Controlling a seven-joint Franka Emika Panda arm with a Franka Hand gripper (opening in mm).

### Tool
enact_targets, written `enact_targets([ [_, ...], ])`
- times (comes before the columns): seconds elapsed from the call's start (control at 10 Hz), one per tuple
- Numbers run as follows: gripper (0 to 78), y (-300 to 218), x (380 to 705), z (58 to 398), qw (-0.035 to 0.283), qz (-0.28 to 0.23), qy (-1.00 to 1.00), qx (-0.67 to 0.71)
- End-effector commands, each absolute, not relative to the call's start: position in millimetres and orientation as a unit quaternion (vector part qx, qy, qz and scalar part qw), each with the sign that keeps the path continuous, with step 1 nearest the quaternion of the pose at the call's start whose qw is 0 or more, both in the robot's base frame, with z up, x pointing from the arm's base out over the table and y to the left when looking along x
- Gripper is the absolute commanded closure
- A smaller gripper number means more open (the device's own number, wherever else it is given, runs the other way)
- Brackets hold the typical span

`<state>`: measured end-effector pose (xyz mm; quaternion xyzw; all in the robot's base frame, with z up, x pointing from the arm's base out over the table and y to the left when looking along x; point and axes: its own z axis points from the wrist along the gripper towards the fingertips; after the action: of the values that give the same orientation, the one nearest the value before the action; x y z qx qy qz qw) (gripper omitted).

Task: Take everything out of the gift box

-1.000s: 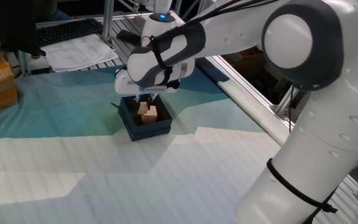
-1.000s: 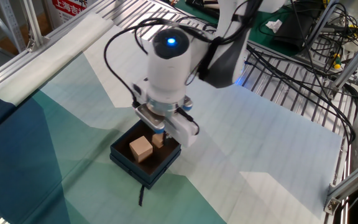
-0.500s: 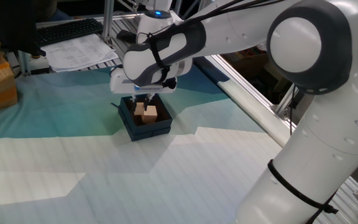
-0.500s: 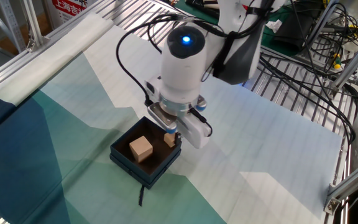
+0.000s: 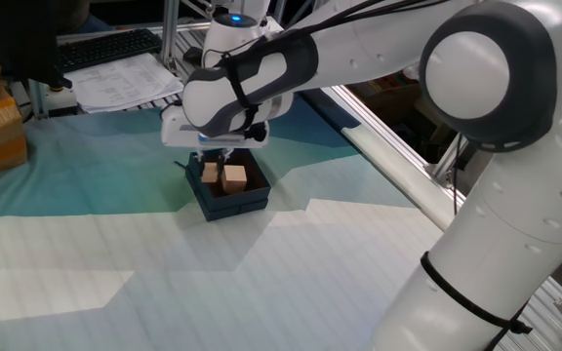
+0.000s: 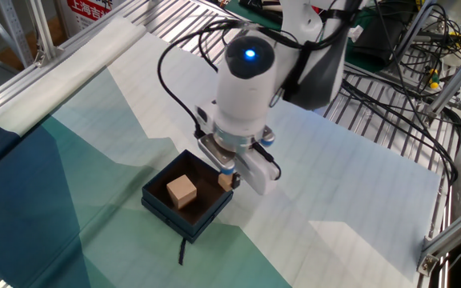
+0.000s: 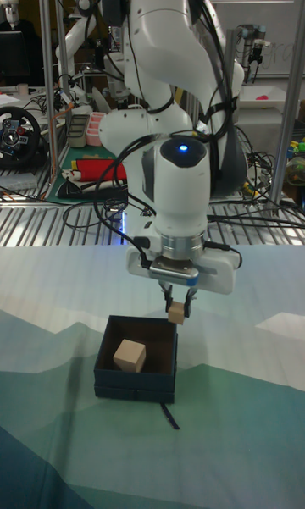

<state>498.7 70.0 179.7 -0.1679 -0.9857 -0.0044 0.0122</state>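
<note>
Above gift box [image 7: 135,380] rim: pincer [image 7: 176,312] grips small block [image 7: 176,313]; cube [image 7: 130,356] sits flat inside.

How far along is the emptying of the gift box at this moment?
Nothing lies on the cloth outside the gift box yet. In hand: the gripper is shut on the smaller block, lifted to about the box's rim at its edge. Left: setting that block down outside, then taking out the larger cube that sits inside the box.
</note>
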Motion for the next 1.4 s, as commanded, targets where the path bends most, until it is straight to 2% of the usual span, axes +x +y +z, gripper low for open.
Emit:
enact_targets([
  [0.1,76.3,75.8,500.2,181.3,0.012,-0.009,-0.984,-0.175],
  [0.7,76.3,103.6,507.3,173.6,0.007,-0.009,-0.979,-0.204],
  [1.1,76.3,103.5,510.8,163.6,-0.003,-0.011,-0.978,-0.206],
  [1.4,76.3,101.3,514.0,143.8,-0.024,-0.016,-0.978,-0.209],
])
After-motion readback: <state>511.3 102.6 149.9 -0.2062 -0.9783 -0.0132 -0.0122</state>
